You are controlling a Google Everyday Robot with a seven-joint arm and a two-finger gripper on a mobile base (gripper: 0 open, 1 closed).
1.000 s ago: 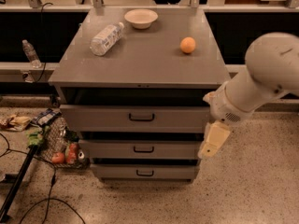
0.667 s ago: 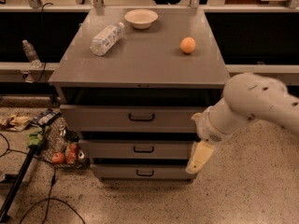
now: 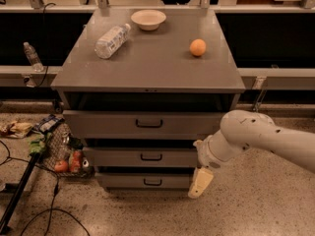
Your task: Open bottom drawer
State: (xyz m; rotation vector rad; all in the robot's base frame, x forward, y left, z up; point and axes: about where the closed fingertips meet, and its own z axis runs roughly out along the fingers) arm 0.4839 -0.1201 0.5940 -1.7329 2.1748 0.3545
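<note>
Gripper: my cream-coloured gripper [image 3: 200, 182] hangs at lower centre-right of the frame, pointing down and left, just beside the right end of the lowest drawer front.
Gripper state: I cannot tell whether it is open or closed from this view; I see nothing held in it.
Arm: the white rounded arm [image 3: 256, 134] comes in from the right edge.
Bottom drawer: the smallest, lowest grey metal drawer front [image 3: 123, 181] sits at lower centre, near the floor; none of its inside shows.
Handle: its small black bar handle [image 3: 152, 182] is in the middle of the front, apart from the gripper.
Other drawers: a mid-sized grey drawer front [image 3: 118, 157] is above it, and the tallest grey drawer front [image 3: 108, 124] above that.
Tabletop: the grey metal tabletop [image 3: 147, 65] carries a clear plastic bottle [image 3: 112, 41] lying on its side at upper left, a cream bowl [image 3: 148, 18] at the back, and an orange [image 3: 198, 47] to the right.
Floor: a mesh bag of groceries [image 3: 61, 151] lies left of the cabinet.
</note>
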